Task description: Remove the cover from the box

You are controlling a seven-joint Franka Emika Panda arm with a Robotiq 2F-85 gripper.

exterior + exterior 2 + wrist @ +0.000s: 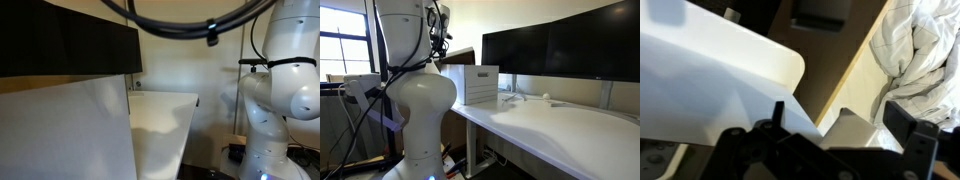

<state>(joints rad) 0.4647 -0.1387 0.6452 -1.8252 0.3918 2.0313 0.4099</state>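
Sitting on white table, white box, dark monitors behind

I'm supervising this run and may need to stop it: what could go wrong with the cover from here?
The cover looks tilted in the wrist view, and the open gripper isn't holding it, so it may slip. In an exterior view the monitors stand near the box; a swung cover might strike them.
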